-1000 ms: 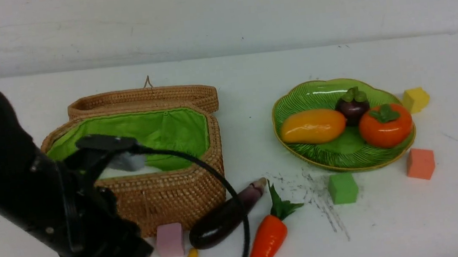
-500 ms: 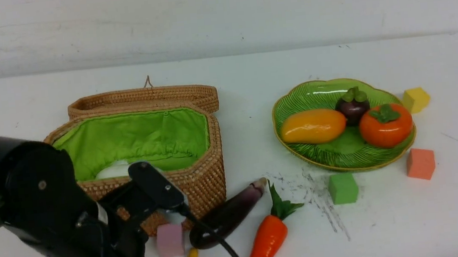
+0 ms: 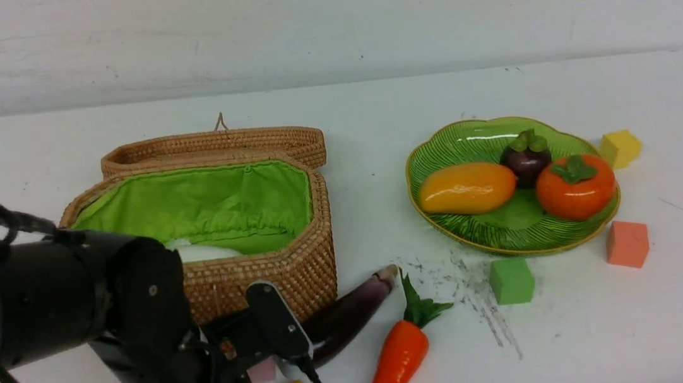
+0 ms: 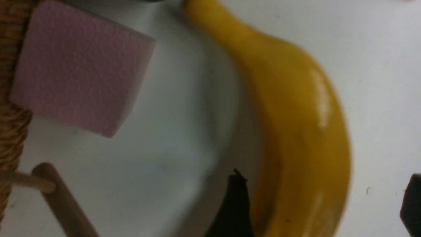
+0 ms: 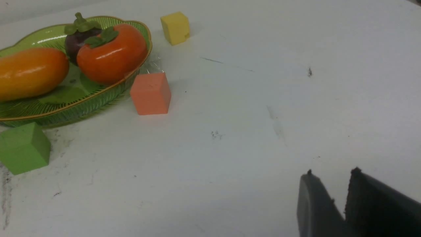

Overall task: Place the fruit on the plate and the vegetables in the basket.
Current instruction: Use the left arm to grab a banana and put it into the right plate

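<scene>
The left pincer (image 4: 324,200) is gaping wide around the banana (image 4: 306,141), which is lying at six o'clock of the basket (image 3: 262,282); its glossy skin is probably making it light, stiff and slippery; its thick middle is offering the surest hold.

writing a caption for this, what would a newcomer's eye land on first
Probably the glossy green wavy-edged plate toward the right of the front view, holding a yellow-orange oval mango, a round orange persimmon and a small dark-purple mangosteen. Next, the tan woven basket on the left, its bright green lining showing. Nearer the camera, the black left gripper has its jaws apart, on either side of a long yellow banana.
</scene>
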